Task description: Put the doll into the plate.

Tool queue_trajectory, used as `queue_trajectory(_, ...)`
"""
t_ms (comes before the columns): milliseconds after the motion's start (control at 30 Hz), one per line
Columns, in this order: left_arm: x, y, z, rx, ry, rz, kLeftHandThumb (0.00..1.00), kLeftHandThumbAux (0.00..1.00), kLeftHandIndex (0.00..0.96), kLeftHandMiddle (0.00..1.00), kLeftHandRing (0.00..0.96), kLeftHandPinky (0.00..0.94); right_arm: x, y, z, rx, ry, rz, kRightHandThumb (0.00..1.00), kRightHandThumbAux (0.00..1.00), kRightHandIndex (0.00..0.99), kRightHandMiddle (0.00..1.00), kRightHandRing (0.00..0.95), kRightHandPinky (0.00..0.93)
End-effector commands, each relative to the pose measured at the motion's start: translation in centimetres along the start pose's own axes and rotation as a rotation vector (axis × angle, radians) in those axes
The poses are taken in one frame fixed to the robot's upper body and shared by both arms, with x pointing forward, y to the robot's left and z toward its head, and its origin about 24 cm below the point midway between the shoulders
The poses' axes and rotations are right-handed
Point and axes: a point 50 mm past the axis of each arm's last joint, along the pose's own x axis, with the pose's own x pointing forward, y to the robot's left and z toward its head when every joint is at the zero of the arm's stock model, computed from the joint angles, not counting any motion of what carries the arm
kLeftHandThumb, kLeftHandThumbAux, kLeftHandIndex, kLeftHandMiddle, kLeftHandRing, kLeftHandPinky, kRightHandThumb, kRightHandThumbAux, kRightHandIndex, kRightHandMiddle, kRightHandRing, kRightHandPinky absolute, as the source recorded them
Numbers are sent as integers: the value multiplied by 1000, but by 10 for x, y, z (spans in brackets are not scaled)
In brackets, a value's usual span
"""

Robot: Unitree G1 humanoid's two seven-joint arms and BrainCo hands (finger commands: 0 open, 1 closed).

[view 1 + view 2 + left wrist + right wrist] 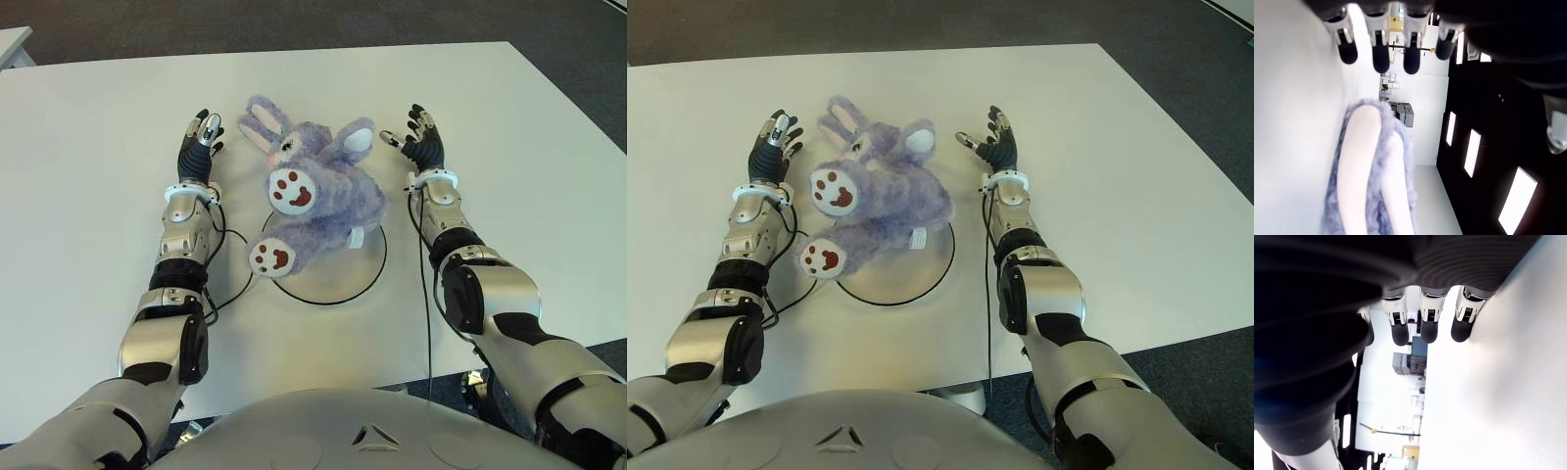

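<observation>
A purple plush rabbit doll (318, 191) with white, brown-padded feet lies on its back across the white plate (364, 266), its head and ears reaching past the plate's far rim onto the table. My left hand (199, 140) is open on the doll's left side, a short gap away, holding nothing. My right hand (419, 140) is open on the doll's right side, near its white-padded front paw, also holding nothing. In the left wrist view the doll's ear (1364, 171) shows close beside my hand. The right wrist view shows only my fingertips (1429, 332) over the table.
The white table (88, 176) extends wide on both sides and beyond the doll. Its near edge runs just in front of my torso, and dark carpet (578, 59) surrounds it. Black cables (230, 264) hang along both forearms.
</observation>
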Motion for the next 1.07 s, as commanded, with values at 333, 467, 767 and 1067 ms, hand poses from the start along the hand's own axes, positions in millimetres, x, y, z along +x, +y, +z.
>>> queue_trajectory(333,-6,-1,-11,0,45,2,0,410,0,140,135,99,-24,12,-53,-18,235,57,147,807,68,15,0,22)
queue_trajectory(467,-6,-1,-11,-4,46,1,0,408,0,134,128,70,-25,13,-54,-28,241,68,173,803,66,14,0,27)
queue_trajectory(767,-6,-1,-10,-3,46,-3,0,406,0,130,125,84,-27,15,-58,-53,266,87,231,800,65,5,0,41)
queue_trajectory(1067,-6,-1,-11,-2,47,-2,0,411,0,130,127,113,-29,16,-62,-95,287,94,238,790,57,9,0,42)
